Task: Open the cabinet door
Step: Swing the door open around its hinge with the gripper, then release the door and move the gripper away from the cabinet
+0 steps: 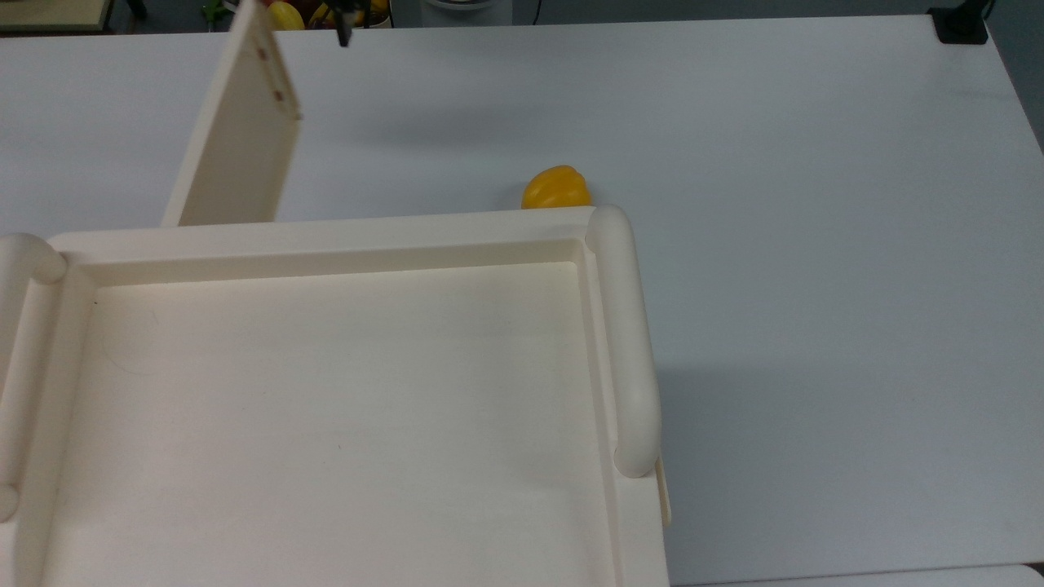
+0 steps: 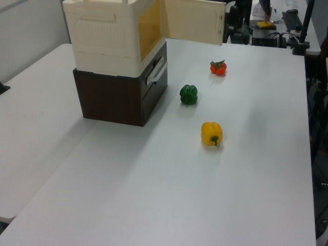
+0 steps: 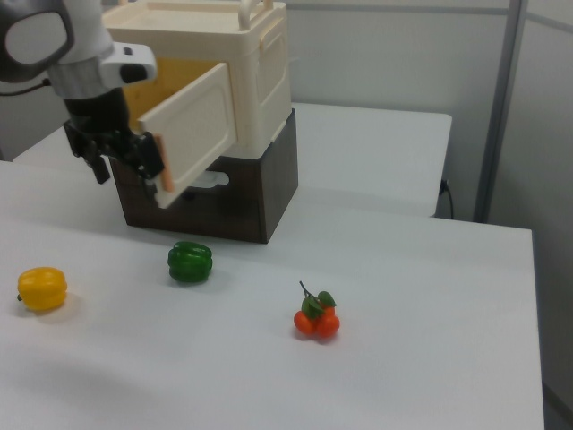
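Door swung wide, pincer at its free edge

The pincer (image 3: 134, 159) sits at the free edge of the door (image 3: 190, 131); it is open and does not grip. The door stands out from the cabinet (image 3: 242, 63), toward 8 o'clock in the right view. I judge the last swing should follow the hinge arc slowly, well above the green pepper (image 3: 190, 262) on the surface (image 3: 403, 296).

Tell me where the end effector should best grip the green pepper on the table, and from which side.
Likely from straight above, closing across the green pepper at its widest. It sits upright and squat on the bare table, apart from the tomatoes and the yellow pepper.
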